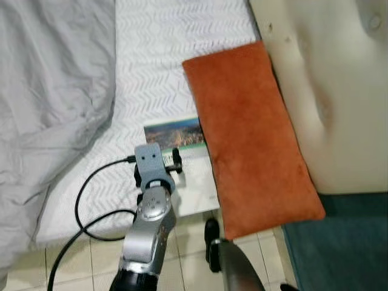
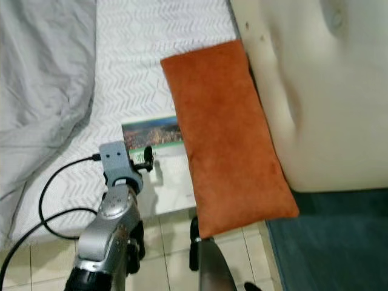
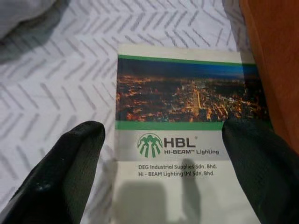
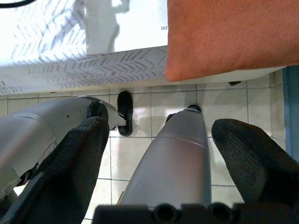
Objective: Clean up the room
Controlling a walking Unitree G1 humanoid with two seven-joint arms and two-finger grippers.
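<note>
The left gripper (image 3: pixel 161 175) hovers released over the HBL booklet (image 3: pixel 180 126), its fingers straddling the cover. Just beside it lies the orange cushion (image 1: pixel 251 133); the right gripper (image 4: pixel 159 168), fingers spread, hangs over the tiled floor (image 4: pixel 145 100)

The left arm (image 1: pixel 147 233) was silver and rounded, with a grey-blue wrist block (image 1: pixel 150 159), a looping black cable (image 1: pixel 85 209), and textured black fingers (image 3: pixel 60 172) at lower left.
</note>
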